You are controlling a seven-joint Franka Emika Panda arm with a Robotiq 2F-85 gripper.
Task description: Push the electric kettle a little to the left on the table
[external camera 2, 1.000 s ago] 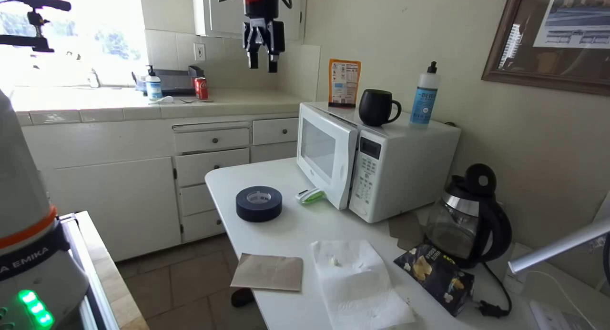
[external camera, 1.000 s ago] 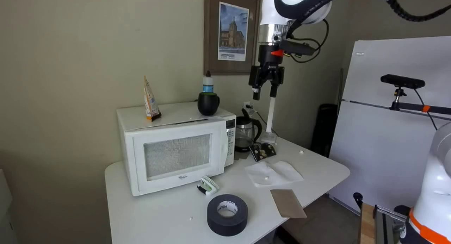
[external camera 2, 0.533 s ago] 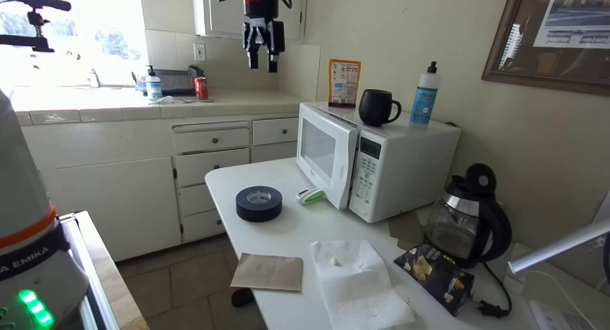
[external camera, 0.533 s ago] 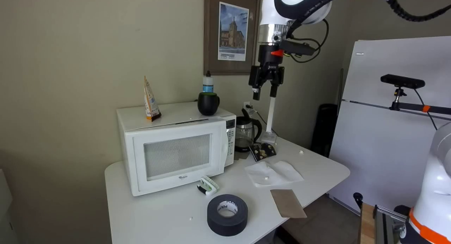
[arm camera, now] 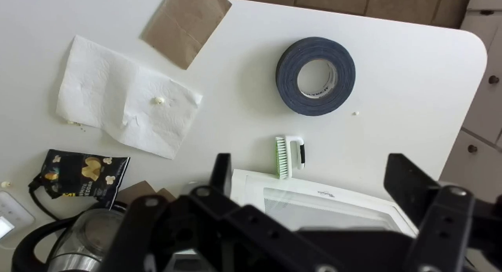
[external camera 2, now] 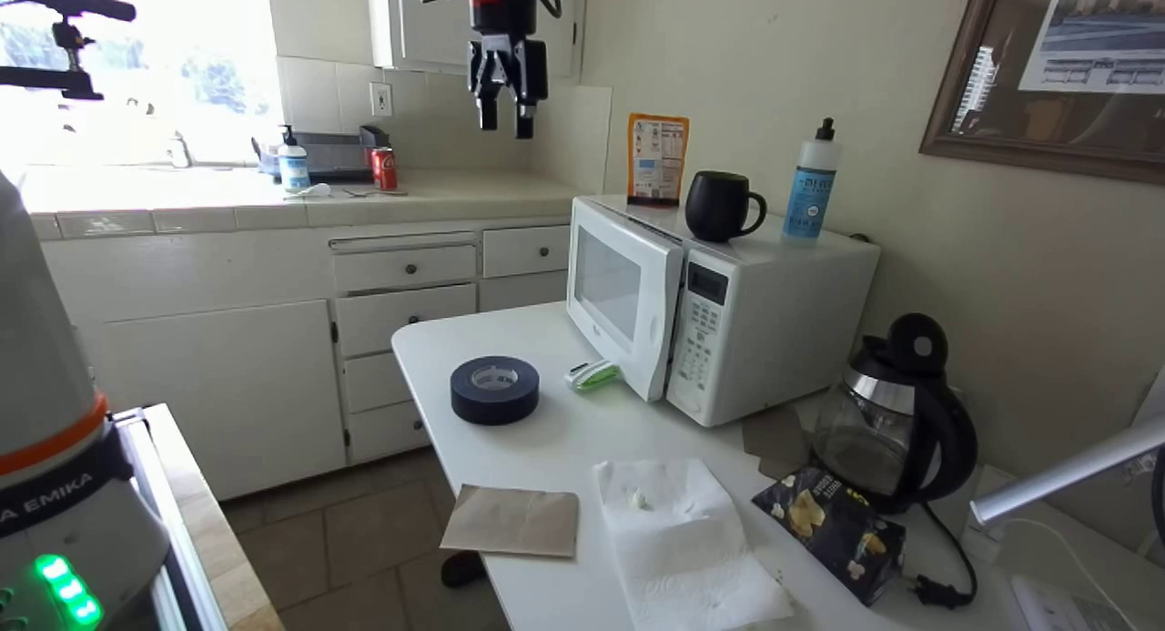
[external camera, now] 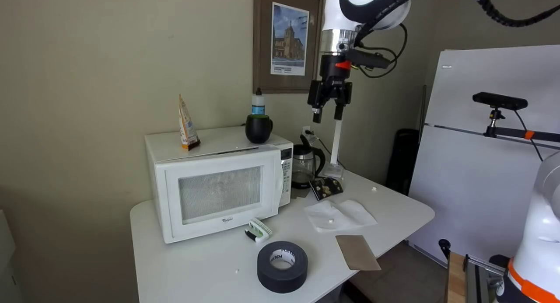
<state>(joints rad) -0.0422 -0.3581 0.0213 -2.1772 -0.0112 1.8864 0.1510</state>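
Observation:
The electric kettle (external camera: 305, 163) is a glass jug with black lid, handle and base and a silver band. It stands upright at the back of the white table (external camera: 210, 272), beside the microwave. In an exterior view the kettle (external camera 2: 869, 431) has its lid raised and its handle away from the microwave. In the wrist view the kettle (arm camera: 84, 240) is at the bottom left, partly hidden by a finger. My gripper (external camera: 327, 116) is open, empty and points down, high above the table and apart from the kettle. It also shows in an exterior view (external camera 2: 506, 125) and the wrist view (arm camera: 310, 159).
A white microwave (external camera: 223, 189) carries a black mug (external camera 2: 719, 206), a bottle (external camera 2: 810, 189) and a pouch (external camera 2: 657, 157). A black snack bag (external camera 2: 833, 531) lies against the kettle's front. A tape roll (arm camera: 315, 75), brush (arm camera: 288, 156), paper towel (arm camera: 121, 99) and brown paper (arm camera: 186, 26) lie on the table.
The gripper has shifted very slightly toward the microwave side in both exterior views. It stays open. The kettle and the other objects have not moved.

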